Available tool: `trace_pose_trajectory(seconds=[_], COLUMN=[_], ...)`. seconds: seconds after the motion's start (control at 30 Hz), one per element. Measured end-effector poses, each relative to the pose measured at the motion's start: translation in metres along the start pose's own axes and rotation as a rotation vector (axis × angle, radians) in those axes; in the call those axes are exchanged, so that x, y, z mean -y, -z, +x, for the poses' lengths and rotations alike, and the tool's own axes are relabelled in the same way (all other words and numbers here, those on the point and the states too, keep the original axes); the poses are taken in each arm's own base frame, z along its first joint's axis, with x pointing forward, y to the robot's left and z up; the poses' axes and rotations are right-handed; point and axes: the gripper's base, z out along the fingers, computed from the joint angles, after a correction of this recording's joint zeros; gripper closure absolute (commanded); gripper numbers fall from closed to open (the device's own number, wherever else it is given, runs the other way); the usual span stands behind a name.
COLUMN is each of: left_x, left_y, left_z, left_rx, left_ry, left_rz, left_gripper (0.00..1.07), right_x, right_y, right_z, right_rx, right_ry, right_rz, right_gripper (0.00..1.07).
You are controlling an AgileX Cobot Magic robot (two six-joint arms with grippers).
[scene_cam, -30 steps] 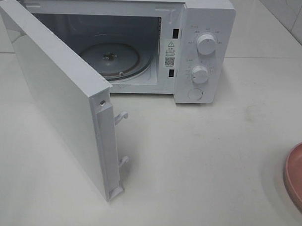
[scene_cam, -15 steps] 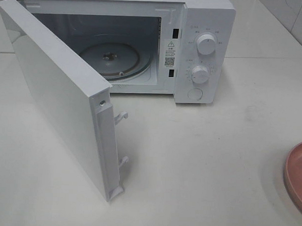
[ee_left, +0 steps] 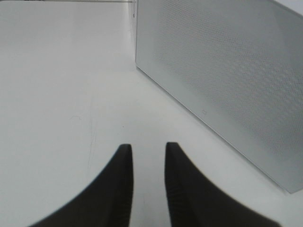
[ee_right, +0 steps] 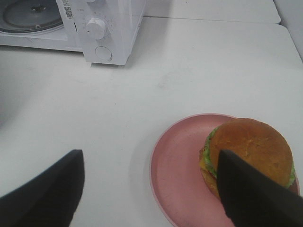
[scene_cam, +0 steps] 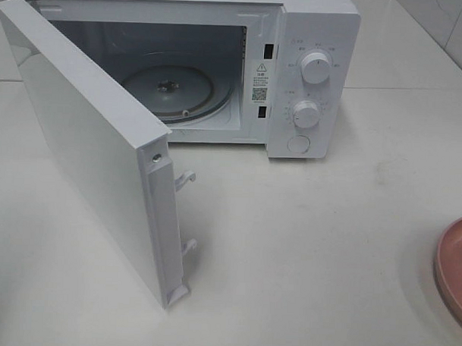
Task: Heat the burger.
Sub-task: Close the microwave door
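While the burger (ee_right: 251, 153) is being carried on the plate's (ee_right: 177, 175) far edge, it is being approached by the released right claw (ee_right: 149, 182), one finger lying over it; the left claw (ee_left: 147, 163), nearly clenched and empty, is being kept beside the microwave door (ee_left: 227, 71).

Open microwave and pink plate on white desk

The microwave (scene_cam: 310, 77) stands at the back of the desk (scene_cam: 312, 244), its door (scene_cam: 95, 153) swung wide open. Inside lies a glass turntable (scene_cam: 173, 91). Two knobs (scene_cam: 316, 70) sit above a round button (scene_cam: 298, 143). The plate (scene_cam: 454, 266) lies at the right edge
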Motion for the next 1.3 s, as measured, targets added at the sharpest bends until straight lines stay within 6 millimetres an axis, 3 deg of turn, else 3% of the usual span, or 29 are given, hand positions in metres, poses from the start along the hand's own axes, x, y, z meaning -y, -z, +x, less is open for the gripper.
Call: trace_pose_trajectory(seconds=[0.13, 0.27, 0.53, 0.83, 1.1, 1.3], left_x=[-0.002, -0.004, -0.012, -0.021, -0.001, 0.016], left_y=[-0.013, -0.039, -0.077, -0.111, -0.138, -0.163], left_z=[-0.007, -0.012, -0.007, -0.004, -0.001, 0.002], left_rx=[-0.007, 0.044, 0.182, 0.224, 0.336, 0.378], left_ry=[-0.002, -0.022, 0.042, 0.047, -0.045, -0.083], left_rz=[-0.006, -0.006, -0.04, -0.111, -0.056, 0.078], left_gripper=[1.07, 1.07, 1.07, 1.07, 1.07, 1.07], right_x=[0.0, 0.0, 0.0, 0.0, 0.0, 0.0], right_y=[0.0, 0.0, 0.0, 0.0, 0.0, 0.0], right_z=[0.0, 0.0, 0.0, 0.0, 0.0, 0.0], right_rx=[0.0, 0.0, 0.0, 0.0, 0.0, 0.0], right_ry=[0.0, 0.0, 0.0, 0.0, 0.0, 0.0], right_rz=[0.0, 0.0, 0.0, 0.0, 0.0, 0.0], right_gripper=[0.32, 0.32, 0.32, 0.32, 0.32, 0.32])
